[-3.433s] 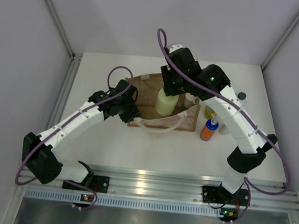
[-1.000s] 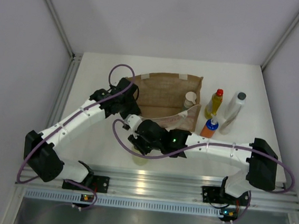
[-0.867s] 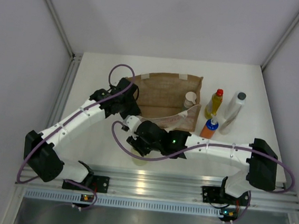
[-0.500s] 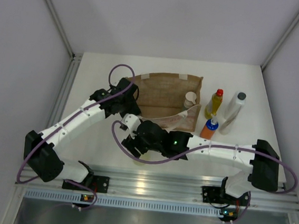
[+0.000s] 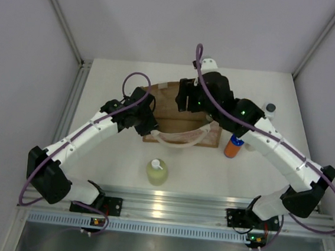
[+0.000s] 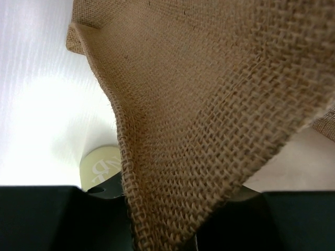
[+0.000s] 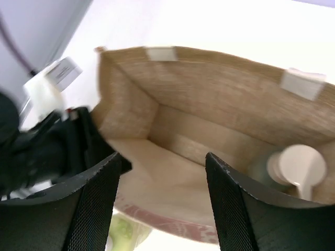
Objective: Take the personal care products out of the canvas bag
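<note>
The canvas bag (image 5: 165, 104) stands open at the table's middle. My left gripper (image 5: 146, 122) is shut on its left edge; in the left wrist view the woven fabric (image 6: 209, 104) runs down between the jaws of the left gripper (image 6: 178, 230). My right gripper (image 5: 188, 107) hovers over the bag's mouth, open and empty (image 7: 162, 178). Inside, at the right corner, stands the grey-green bottle with a white cap (image 7: 294, 166). The pale green pump bottle (image 5: 156, 172) stands on the table in front of the bag. The orange bottle (image 5: 233, 147) and the tall white bottle's grey cap (image 5: 270, 107) show right of the bag. The yellow bottle is hidden.
The bag's pale loop handle (image 5: 178, 141) droops over its front. The right arm's links (image 5: 272, 147) cross above the bottles at the right. The metal rail (image 5: 166, 205) runs along the near edge. Grey walls close in the table on three sides.
My right gripper has let go of the pale green pump bottle near the front of the table and swung back over the bag. The left gripper has kept its hold on the bag.
</note>
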`<action>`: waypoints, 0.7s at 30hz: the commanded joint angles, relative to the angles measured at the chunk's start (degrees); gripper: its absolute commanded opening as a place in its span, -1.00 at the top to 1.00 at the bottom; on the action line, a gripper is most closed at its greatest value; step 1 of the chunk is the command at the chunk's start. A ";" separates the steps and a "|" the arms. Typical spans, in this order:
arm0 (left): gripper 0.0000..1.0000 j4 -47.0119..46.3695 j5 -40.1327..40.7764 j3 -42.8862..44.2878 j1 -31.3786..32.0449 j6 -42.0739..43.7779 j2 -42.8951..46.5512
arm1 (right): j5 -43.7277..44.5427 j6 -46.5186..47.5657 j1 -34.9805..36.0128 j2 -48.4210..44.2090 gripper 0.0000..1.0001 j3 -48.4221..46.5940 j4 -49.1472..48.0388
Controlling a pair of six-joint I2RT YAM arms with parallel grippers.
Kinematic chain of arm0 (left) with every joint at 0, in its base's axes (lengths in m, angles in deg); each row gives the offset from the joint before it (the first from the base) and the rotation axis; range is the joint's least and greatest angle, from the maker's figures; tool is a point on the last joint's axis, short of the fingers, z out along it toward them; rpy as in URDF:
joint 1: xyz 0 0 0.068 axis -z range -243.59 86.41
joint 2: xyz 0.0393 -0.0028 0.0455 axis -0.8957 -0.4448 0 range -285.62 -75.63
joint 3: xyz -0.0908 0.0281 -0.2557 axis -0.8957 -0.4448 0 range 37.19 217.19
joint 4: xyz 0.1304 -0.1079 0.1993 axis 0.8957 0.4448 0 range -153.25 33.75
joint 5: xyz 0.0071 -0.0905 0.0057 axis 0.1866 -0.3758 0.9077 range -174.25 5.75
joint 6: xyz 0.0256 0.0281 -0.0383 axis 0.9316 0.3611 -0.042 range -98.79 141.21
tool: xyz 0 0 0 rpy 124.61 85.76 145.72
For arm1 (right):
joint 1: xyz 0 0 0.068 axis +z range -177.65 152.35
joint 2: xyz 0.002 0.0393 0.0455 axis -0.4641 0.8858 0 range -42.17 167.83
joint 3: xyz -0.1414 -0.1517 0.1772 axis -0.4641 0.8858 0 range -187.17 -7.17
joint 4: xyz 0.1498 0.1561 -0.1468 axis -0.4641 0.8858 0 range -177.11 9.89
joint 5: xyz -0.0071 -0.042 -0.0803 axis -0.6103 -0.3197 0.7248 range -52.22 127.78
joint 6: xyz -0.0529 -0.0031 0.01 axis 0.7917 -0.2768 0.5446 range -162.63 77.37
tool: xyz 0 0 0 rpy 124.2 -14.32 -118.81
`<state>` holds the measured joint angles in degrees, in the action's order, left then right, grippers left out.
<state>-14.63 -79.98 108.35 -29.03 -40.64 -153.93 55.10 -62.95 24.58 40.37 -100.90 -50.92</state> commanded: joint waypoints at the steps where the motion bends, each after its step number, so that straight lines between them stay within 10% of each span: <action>1: 0.27 -2.04 -1.20 1.71 -0.11 -0.73 0.78 | 4.73 -5.61 -1.95 5.59 -0.28 -4.95 16.70; 21: 0.25 -3.27 -1.90 0.30 -0.20 -0.91 0.43 | 19.41 -13.96 -10.83 15.89 -0.40 -11.12 29.82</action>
<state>-15.28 -81.27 108.32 -29.03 -42.25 -153.91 71.62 -75.89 14.92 56.89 -110.32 -23.30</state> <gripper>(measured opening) 0.373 0.698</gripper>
